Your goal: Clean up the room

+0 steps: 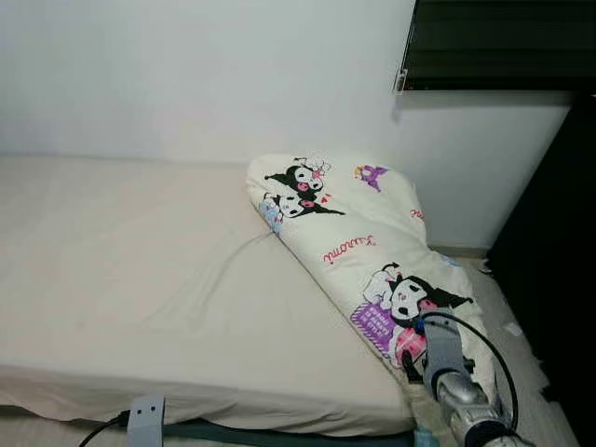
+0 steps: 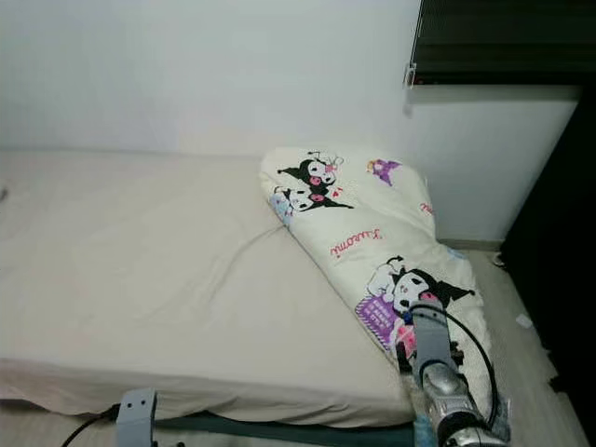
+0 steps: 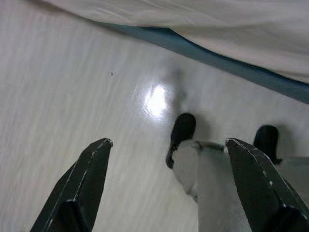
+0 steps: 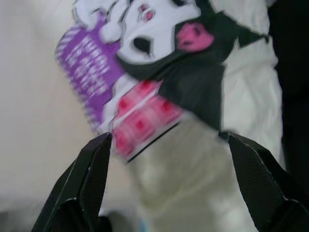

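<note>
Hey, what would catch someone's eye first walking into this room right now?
The cartoon-print quilt, folded into a long bundle along the right side of the bed. The right tool hovers open above its near end, by the purple and pink print. The left tool hangs open over the pale floor beside the bed's edge.

My right arm (image 1: 458, 391) is silver, a ribbed metal cylinder topped by a grey block, with a thin black cable (image 1: 494, 349) looping over it. My left arm (image 1: 144, 419) ends in a grey block with two small dark screw holes. My fingers (image 3: 79, 186) are long, black, tapered wedges with scuffed edges.
</note>
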Available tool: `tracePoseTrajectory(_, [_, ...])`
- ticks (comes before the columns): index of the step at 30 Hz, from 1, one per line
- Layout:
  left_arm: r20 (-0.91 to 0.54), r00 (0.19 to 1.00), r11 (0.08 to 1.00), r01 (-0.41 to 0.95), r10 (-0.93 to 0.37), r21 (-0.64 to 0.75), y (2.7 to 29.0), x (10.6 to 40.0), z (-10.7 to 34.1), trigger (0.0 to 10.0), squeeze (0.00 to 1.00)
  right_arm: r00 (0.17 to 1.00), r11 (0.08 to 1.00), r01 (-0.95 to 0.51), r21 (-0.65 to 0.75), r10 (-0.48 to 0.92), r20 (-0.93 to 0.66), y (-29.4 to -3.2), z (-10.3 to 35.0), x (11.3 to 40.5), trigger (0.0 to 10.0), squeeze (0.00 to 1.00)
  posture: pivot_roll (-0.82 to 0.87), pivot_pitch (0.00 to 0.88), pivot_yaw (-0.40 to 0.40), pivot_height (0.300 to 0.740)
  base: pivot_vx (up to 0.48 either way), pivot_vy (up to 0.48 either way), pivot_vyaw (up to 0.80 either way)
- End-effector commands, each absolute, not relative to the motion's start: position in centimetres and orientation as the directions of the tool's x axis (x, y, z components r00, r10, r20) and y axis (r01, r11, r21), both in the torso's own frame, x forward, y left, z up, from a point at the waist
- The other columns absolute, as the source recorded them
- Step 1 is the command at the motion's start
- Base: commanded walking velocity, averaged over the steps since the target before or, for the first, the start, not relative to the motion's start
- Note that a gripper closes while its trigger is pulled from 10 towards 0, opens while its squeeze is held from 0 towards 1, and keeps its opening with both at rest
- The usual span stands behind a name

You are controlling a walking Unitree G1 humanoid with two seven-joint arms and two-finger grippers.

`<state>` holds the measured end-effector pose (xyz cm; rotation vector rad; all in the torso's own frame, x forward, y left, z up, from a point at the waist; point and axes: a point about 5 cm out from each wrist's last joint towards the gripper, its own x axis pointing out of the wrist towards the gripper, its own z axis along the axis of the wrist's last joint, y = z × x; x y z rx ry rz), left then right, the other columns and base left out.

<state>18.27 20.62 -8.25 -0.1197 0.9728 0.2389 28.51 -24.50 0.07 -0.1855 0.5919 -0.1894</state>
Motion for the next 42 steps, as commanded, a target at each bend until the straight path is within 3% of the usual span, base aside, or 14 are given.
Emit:
tracePoseTrajectory(1, [-0.82, 0.553, 0.964, -0.264, 0.149, -0.003, 20.7, 18.6, -8.0, 10.0, 0.0, 0.823, 0.964, 0.148, -0.223, -0.245, -0.512, -24.8, 0.5, 28.8, 10.0, 0.0, -0.14, 0.018, 0.047, 0.74, 0.0, 0.0, 0.0])
tracePoseTrajectory(7, [-0.815, 0.563, 0.966, -0.259, 0.137, -0.017, 20.6, 18.8, -8.0, 10.0, 0.0, 0.826, 0.956, 0.187, -0.227, -0.278, -0.491, -25.4, 1.1, 29.2, 10.0, 0.0, -0.14, 0.015, 0.048, 0.74, 0.0, 0.0, 0.0])
tracePoseTrajectory(24, [-0.787, 0.598, 0.96, -0.277, 0.152, -0.025, 20.8, 19.6, -7.5, 10.0, 0.0, 0.832, 0.915, 0.315, -0.252, -0.394, -0.391, -28.8, 3.9, 30.0, 10.0, 0.0, -0.15, 0.02, 0.044, 0.68, 0.0, 0.0, 0.0])
tracePoseTrajectory(28, [-0.747, 0.64, 0.954, -0.299, 0.183, -0.023, 21.5, 20.9, -6.6, 10.0, 0.0, 0.844, 0.908, 0.354, -0.224, -0.413, -0.343, -30.0, 5.3, 30.5, 10.0, 0.0, -0.15, 0.022, 0.046, 0.665, 0.0, 0.0, 0.0])
tracePoseTrajectory(36, [-0.551, 0.798, 0.942, -0.331, 0.246, -0.058, 24.4, 25.9, -2.1, 10.0, 0.0, 0.837, 0.875, 0.445, -0.193, -0.482, -0.258, -33.1, 8.0, 30.6, 10.0, 0.0, -0.14, 0.03, 0.049, 0.625, 0.0, 0.0, 0.0])
tracePoseTrajectory(42, [-0.446, 0.838, 0.924, -0.378, 0.314, -0.06, 26.6, 27.7, 0.5, 10.0, 0.0, 0.835, 0.863, 0.484, -0.145, -0.505, -0.217, -34.6, 9.2, 30.4, 10.0, 0.0, -0.13, 0.037, 0.053, 0.605, 0.0, 0.0, 0.0])
